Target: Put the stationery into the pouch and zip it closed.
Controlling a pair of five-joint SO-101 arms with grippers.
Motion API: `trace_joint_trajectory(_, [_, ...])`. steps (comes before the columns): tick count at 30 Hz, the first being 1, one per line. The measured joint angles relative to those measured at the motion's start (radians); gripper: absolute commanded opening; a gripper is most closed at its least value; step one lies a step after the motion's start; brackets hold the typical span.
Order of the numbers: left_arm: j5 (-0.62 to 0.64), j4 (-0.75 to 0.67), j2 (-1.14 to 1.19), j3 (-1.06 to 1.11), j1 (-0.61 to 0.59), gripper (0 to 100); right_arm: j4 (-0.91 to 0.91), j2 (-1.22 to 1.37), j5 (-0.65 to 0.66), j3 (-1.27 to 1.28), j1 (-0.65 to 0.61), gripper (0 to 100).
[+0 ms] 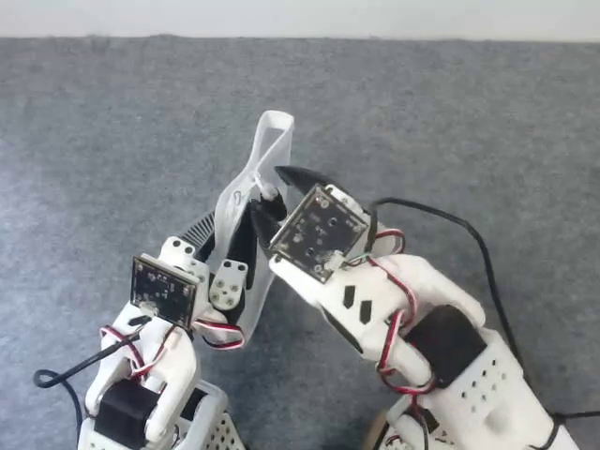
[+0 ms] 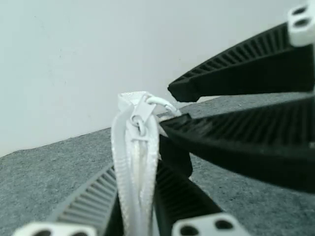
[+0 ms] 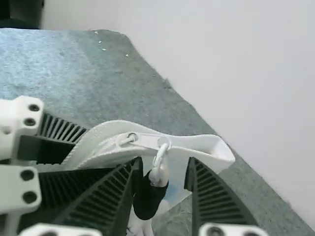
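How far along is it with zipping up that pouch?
Partly zipped, it seems. Done: the slider sits partway along the pouch, teeth joined below it. In hand: the left gripper clamps the pouch; the right gripper is open around the pull ring. Left: zipping the rest, then releasing it.

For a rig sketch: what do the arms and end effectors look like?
The left arm and right arm have white shells, black motors and red, black and white wires. Each wrist carries a dark square circuit board. The left end effector and right end effector have black ribbed fingers.

Pouch (image 2: 135, 147) in left pincer (image 2: 138, 169)
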Motion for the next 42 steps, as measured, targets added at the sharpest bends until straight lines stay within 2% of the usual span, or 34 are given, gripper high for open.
trace_joint_trajectory(8, [0.000, 0.000, 0.000, 0.000, -0.005, 1, -0.155, 0.000, 0.003, 0.092, 0.002, 0.6])
trace_joint_trajectory(22, [-0.006, -0.003, 0.002, 0.000, 0.002, 1, -0.350, 0.003, -0.029, 0.112, 0.163, 0.7])
trace_joint_trajectory(42, [-0.008, -0.003, 0.003, 0.000, -0.005, 1, -0.621, 0.252, -0.037, 0.112, 0.226, 0.7])
